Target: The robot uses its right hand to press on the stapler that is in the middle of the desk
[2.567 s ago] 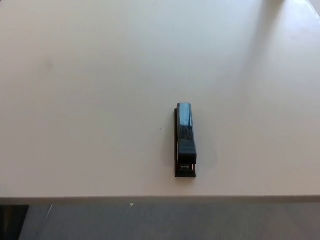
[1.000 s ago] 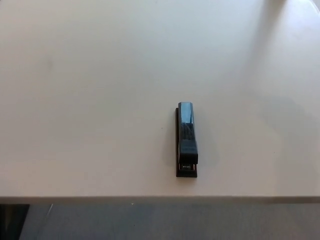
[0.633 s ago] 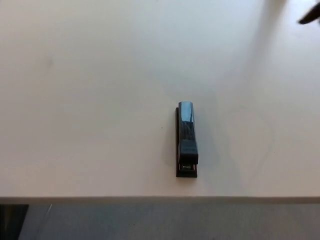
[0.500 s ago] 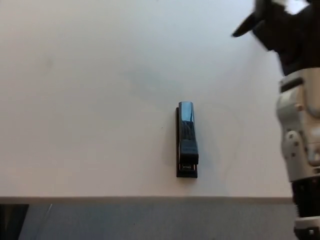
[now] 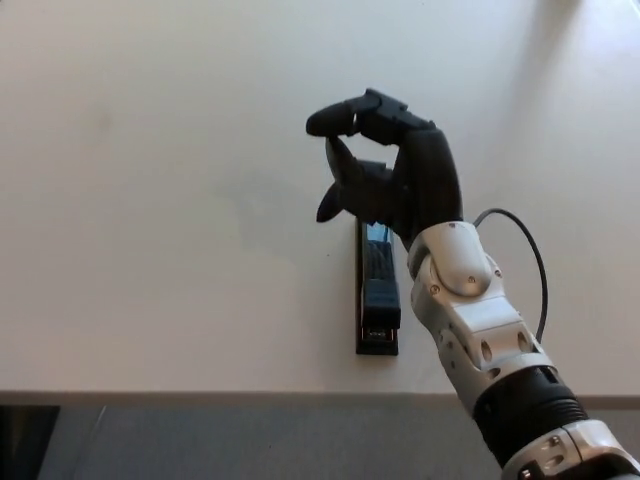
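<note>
In the head view, the stapler [image 5: 377, 295] is lying on the pale desk [image 5: 150, 200] a little to the right of the middle, close to the near edge, with its long axis running straight from that near edge toward the far one. Its near end, showing the small metal mouth, is sitting just short of the edge; its far end is passing out of sight under the right hand [image 5: 395, 170]. That hand is reaching in from the near right corner on a white forearm with a thin black cable looping beside it, and it is hanging over the stapler's far end, its palm over the top. Its fingers [image 5: 345, 115] are curling apart from the thumb, grasping nothing, and pointing toward the left edge. Whether the palm is already touching the stapler's top cannot be told from this angle. The press seems to call for a straight drop onto the stapler's upper arm, with the hand keeping over the narrow body so it is not tipping sideways. The desk is lying bare on every side, leaving wide room. The left hand is not showing.
</note>
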